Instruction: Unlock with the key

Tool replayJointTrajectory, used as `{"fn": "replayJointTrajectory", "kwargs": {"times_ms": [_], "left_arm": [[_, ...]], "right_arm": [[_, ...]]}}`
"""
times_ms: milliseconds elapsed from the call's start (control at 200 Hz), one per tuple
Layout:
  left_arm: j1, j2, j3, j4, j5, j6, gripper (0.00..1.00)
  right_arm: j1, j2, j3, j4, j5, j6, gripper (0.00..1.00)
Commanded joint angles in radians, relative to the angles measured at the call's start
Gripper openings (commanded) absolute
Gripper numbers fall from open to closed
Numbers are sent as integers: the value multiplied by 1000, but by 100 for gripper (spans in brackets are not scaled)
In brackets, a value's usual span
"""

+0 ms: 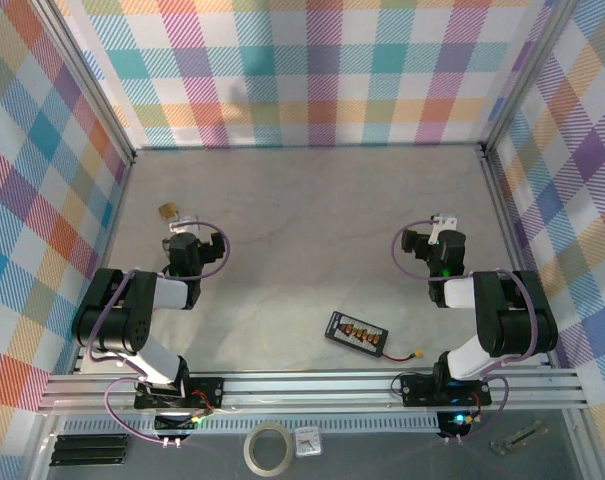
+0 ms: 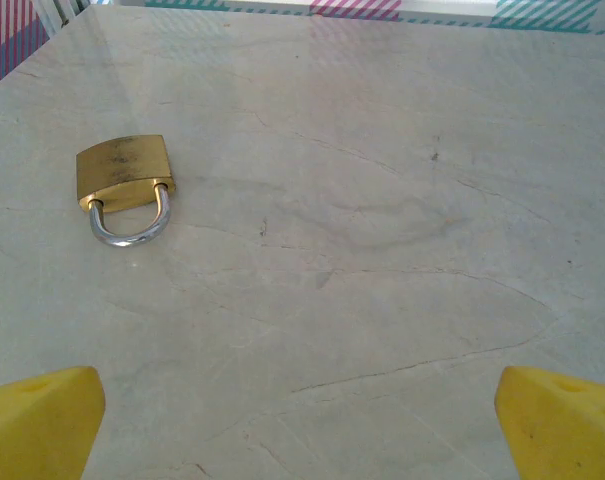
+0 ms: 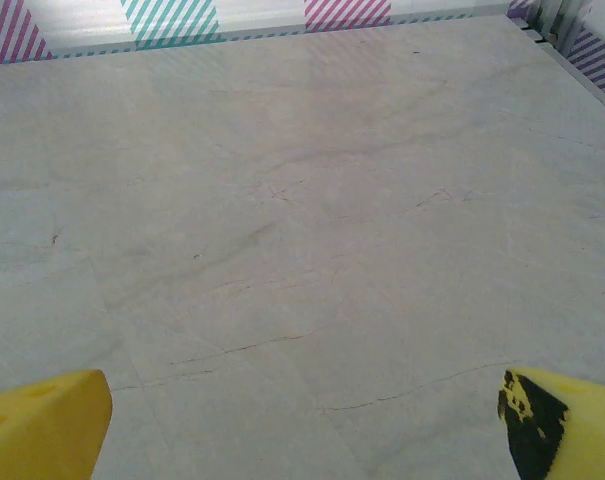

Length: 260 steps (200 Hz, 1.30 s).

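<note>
Expect bright, even, diffuse light in all three views, coming from above. The table (image 1: 312, 220) reads matte; in the left wrist view a pale sheen crosses its far part. The padlock (image 2: 125, 172) is sharp and throws a faint, soft shadow. The yellow fingertips (image 2: 37, 425) at the lower corners look slightly out of focus.

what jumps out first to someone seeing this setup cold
The loud pastel plaid walls around the pale table grab the eye first. Next comes the small brass padlock lying flat on the table's left side, just ahead of the left arm's wide-spread yellow fingers. A black board with a wire lies near the front edge between the arms.
</note>
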Motion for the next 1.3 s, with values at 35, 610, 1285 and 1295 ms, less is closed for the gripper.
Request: {"fn": "replayJointTrajectory", "kwargs": {"times_ms": [35,610,1285,1295], "left_arm": [[-1,-5,-10,40,-16,-13,100],[-1,-6,-12,40,-15,-13,100],[-385,-452,677,-1305,207,-379,100],[-386,-452,680,-1310,218,-380,100]], "right_arm": [[4,-13,11,4,-10,5,99],[5,-14,8,12,-4,3,99],[158,-742,571,-1685,11,418,99],[158,-742,574,-1695,18,421,99]]}}
